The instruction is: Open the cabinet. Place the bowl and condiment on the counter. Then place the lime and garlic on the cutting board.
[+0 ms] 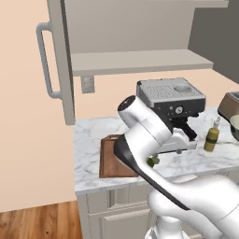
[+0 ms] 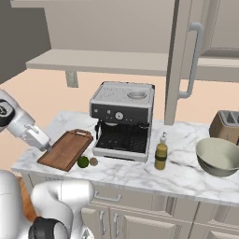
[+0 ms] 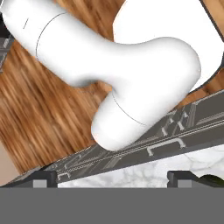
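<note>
On the white marble counter [image 2: 186, 179] the wide pale green bowl [image 2: 218, 156] sits at the right end, just in front of a brown toaster [image 2: 226, 125], and the yellow-olive condiment bottle [image 2: 161, 154] stands upright between the bowl and the coffee machine [image 2: 123, 119], near the machine's front right corner. At the counter's left end lies the dark wooden cutting board [image 2: 65, 149], its handle loop pointing toward the wall. The lime [image 2: 83, 162] and the garlic [image 2: 94, 161] rest side by side on the marble, just off the board's near right corner and in front of the coffee machine's base, not on the board. Above, the cabinet [image 1: 135, 60] stands open, its door [image 1: 60, 60] swung out with the long bar handle facing outward, and its lower shelf [image 1: 140, 59] shows bare. The arm bends low over the counter's front edge; in the left base view its forearm covers part of the board and the lime [image 1: 151, 161] peeks out beside it. From the hand view the claw [image 3: 113, 178] shows two dark tips set wide apart with nothing between them, so it is open, hanging over marble near the counter edge, with a dark green sliver by the right tip.
</note>
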Controlling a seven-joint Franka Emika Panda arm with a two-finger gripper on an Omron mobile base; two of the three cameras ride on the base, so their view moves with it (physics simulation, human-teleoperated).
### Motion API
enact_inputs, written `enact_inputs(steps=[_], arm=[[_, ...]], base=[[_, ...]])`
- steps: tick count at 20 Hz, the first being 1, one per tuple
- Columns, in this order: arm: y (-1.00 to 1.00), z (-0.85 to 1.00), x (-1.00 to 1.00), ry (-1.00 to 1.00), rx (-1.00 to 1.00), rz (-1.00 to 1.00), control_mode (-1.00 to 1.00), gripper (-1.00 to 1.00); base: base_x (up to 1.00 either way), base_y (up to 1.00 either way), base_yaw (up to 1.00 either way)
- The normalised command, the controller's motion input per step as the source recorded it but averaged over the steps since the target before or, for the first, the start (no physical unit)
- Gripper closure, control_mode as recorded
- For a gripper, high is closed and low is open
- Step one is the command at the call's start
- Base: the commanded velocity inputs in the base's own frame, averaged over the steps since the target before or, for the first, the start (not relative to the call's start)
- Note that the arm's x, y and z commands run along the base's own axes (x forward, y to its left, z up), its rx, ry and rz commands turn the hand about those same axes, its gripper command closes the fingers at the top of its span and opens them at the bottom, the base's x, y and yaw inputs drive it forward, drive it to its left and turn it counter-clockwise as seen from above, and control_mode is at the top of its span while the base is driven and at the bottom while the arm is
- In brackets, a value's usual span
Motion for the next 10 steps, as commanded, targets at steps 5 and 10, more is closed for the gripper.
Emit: enact_inputs(steps=[5,10], arm=[[0.00,-0.32,0.43,0.00,0.00,0.00,-1.00,-1.00],[0.00,-0.36,0.15,0.04,-0.03,0.00,-1.00,-1.00]], base=[[0.00,0.00,0.00],[0.00,0.00,0.00]])
